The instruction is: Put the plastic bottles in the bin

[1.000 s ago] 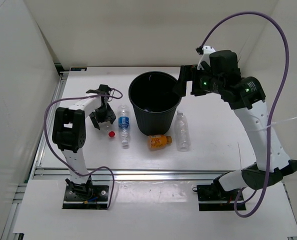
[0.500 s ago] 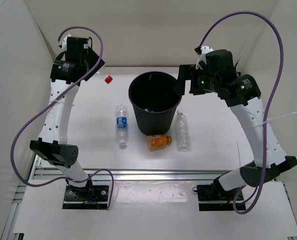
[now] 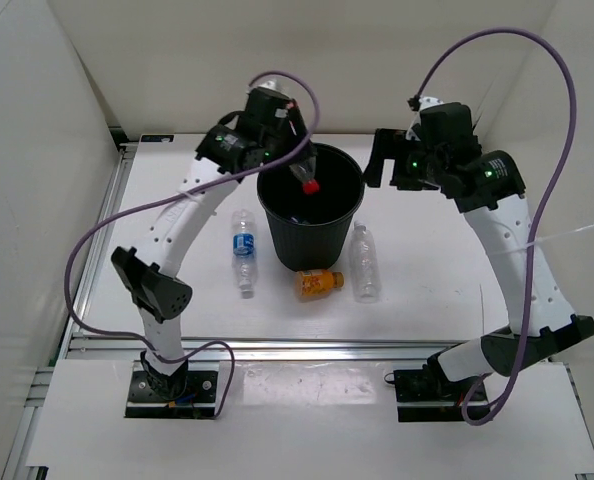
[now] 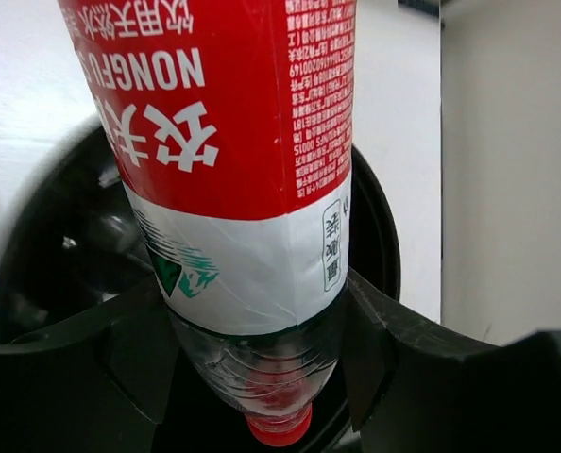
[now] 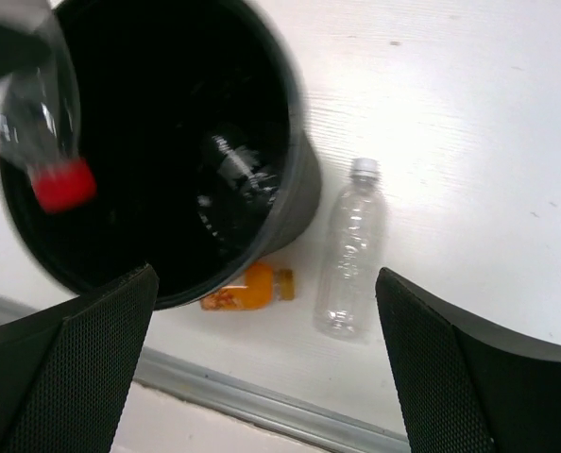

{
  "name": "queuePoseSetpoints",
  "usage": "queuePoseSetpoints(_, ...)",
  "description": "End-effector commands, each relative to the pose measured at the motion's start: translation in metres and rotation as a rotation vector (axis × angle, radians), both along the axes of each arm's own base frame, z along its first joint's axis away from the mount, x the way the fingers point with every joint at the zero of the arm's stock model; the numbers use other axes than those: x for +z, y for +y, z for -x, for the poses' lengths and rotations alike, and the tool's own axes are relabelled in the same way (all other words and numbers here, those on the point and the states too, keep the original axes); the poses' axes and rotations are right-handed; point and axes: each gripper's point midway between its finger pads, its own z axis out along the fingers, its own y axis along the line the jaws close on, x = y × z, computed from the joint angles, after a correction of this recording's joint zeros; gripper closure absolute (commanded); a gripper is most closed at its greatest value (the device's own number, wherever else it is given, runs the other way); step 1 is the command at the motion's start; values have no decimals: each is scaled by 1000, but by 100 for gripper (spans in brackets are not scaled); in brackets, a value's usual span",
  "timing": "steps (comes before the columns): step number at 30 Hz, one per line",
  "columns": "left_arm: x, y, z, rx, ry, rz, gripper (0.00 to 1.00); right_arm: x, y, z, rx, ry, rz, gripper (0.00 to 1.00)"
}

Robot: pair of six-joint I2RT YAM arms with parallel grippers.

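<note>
While the left gripper [image 4: 260, 351] clamps the red-labelled water bottle [image 4: 243, 142] cap-down between its fingers, the black bin [image 3: 312, 242] opens directly below them. The right gripper [image 5: 266, 373] holds its fingers wide apart beside the rim; inside lies what appears to be a clear bottle [image 5: 238, 175].

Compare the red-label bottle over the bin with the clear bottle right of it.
The red-label bottle hangs cap-down in the left gripper over the bin; the clear bottle lies flat on the table. The red-label bottle's cap is red; the clear bottle's is white, with no label. Both are clear plastic.
</note>
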Motion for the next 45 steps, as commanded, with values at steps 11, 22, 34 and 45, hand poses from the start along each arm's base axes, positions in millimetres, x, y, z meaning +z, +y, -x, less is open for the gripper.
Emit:
queuePoseSetpoints(11, 101, 57, 63, 66, -277, -49, 0, -87, -62, -7, -265, 289, -184, 0)
queuePoseSetpoints(22, -75, 209, 103, 481, 143, -115, 0, -243, -27, 1, -163, 602, -116, 0)
queuePoseSetpoints(34, -165, 238, 135, 546, 377, -11, 0, -336, -19, -6, -140, 807, -47, 29)
queuePoseSetpoints(45, -189, 238, 125, 624, 431, 41, 0, -159, -54, -27, -321, 509, -217, 66)
